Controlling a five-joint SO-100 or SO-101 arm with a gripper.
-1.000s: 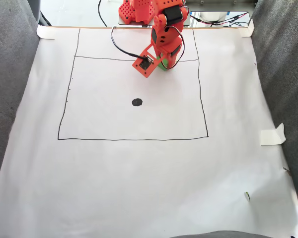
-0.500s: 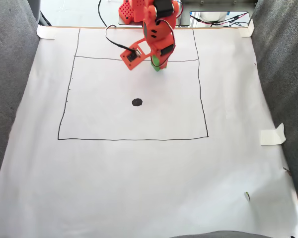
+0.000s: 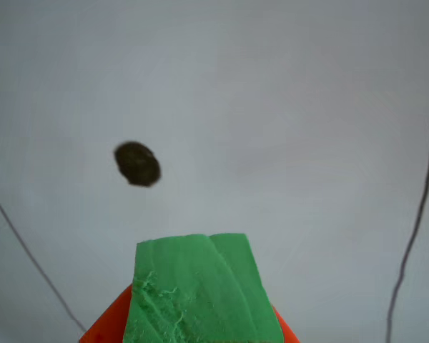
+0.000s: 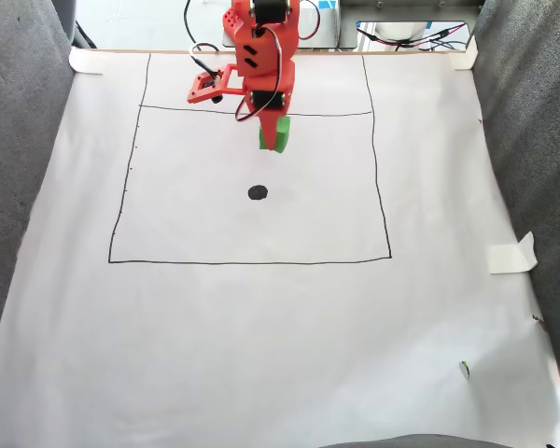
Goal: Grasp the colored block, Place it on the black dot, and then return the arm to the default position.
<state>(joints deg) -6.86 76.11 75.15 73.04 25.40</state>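
Over white paper [image 4: 261, 355], pincer [image 4: 273, 140] grips green cube [image 4: 273, 133].

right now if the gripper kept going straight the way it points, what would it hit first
Probably bare white paper. The gripper, shut on the green block, points down toward the sheet, short of the black dot. Nothing shows in between, though depth is unclear.

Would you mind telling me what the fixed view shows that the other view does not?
Fixed view alone: the lower part of the orange arm, the drawn square, tape at the paper's edge and grey fabric beside it. Other view alone: the frayed texture of the green block. Both: the block shut in the gripper, and the black dot on white paper.
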